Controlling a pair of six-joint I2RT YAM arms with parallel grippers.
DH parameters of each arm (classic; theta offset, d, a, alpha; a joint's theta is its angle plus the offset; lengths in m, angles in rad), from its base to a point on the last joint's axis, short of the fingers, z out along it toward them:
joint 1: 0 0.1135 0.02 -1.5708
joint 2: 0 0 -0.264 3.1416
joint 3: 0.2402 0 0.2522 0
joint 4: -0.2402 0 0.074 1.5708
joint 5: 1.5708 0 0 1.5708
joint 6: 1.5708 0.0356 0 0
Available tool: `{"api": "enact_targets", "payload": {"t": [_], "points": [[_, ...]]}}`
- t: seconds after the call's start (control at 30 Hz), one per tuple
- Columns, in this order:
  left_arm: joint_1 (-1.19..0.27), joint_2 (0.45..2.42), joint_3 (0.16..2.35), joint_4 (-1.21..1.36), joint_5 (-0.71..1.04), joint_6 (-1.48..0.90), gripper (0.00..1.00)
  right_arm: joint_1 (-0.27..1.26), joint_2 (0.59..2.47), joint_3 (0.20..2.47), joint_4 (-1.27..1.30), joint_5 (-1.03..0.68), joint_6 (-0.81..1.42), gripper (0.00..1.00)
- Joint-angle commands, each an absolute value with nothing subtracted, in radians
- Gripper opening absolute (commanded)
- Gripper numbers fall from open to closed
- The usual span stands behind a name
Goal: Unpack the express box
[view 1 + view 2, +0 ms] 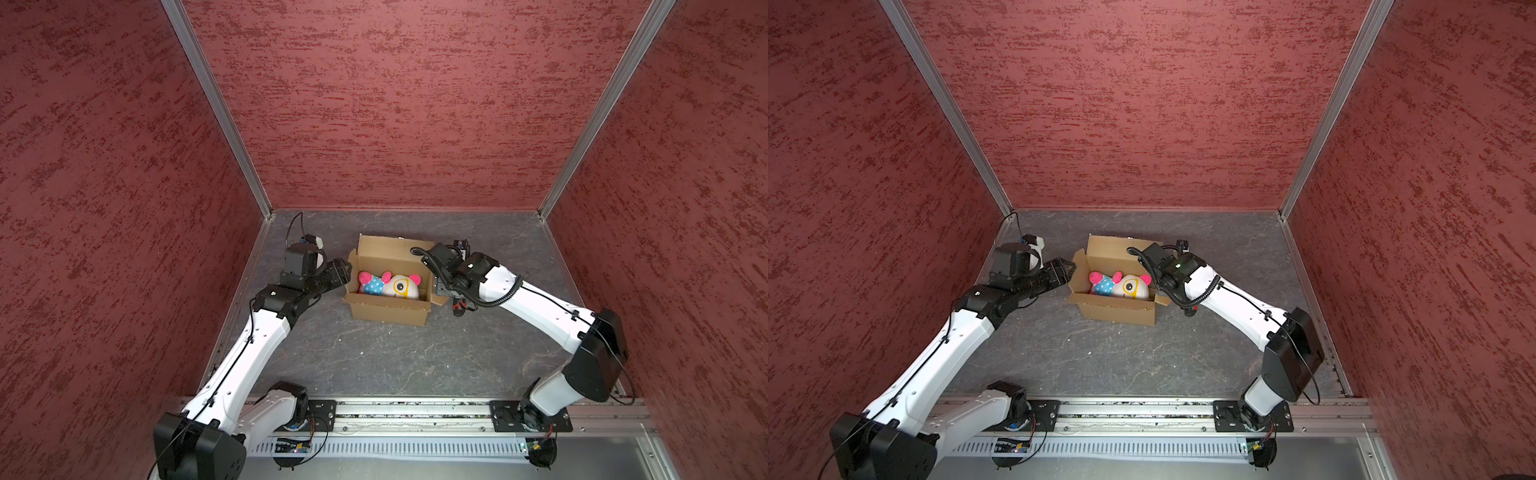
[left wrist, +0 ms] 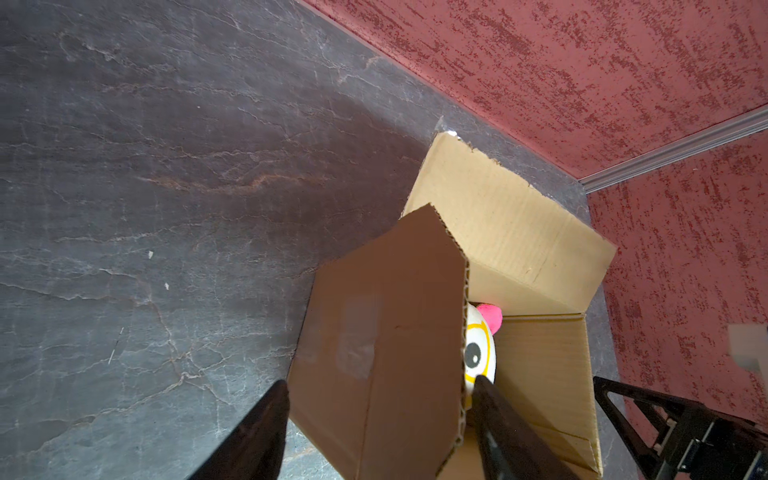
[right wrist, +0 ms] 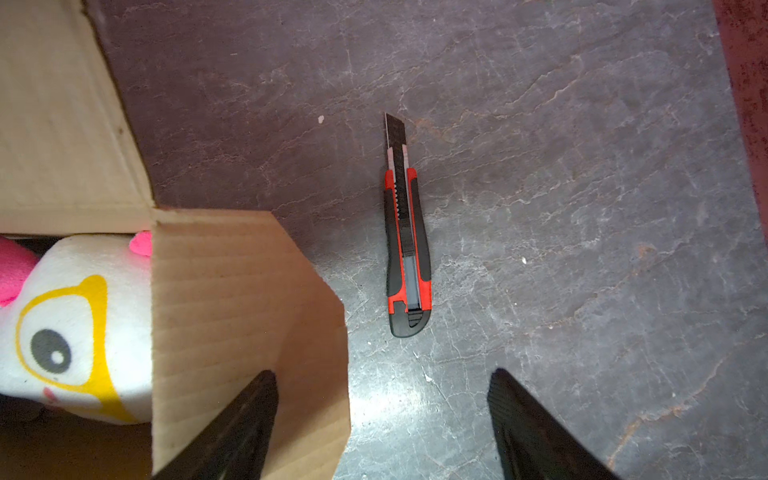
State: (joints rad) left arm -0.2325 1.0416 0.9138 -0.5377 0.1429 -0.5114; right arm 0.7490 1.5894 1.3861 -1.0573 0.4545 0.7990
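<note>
On the dark grey marbled tabletop (image 1: 374, 365), toward the middle of its far edge: plain brown corrugated cardboard express box (image 1: 390, 311), flaps spread, long axis along that edge. Inside, lengthwise, pink, blue and white plush toy (image 1: 395, 286). Left gripper (image 2: 380, 382) open, straddling the left end flap; right gripper (image 3: 382, 374) open above the right end flap. Toy between the two, judged reachable by either. Just beyond the right end, red-and-black utility knife (image 3: 405, 232).

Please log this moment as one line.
express box: open, plush toy inside | left end effector: open, around flap | right end effector: open, empty | knife: on table
</note>
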Motion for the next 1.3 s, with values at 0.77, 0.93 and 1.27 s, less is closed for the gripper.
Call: {"api": "enact_targets", "payload": {"t": [0.77, 0.93, 1.27], "points": [[-0.137, 1.131, 0.7, -0.356, 0.204, -0.531, 0.68, 0.73, 1.593, 1.338, -0.937, 0.382, 0.765, 0.82], [-0.14, 1.156, 0.677, -0.309, 0.243, -0.545, 0.67, 0.712, 1.536, 1.236, -0.776, 0.305, 0.744, 0.82], [-0.17, 1.188, 0.657, -0.248, 0.278, -0.566, 0.67, 0.7, 1.488, 1.137, -0.593, 0.218, 0.713, 0.82]]}}
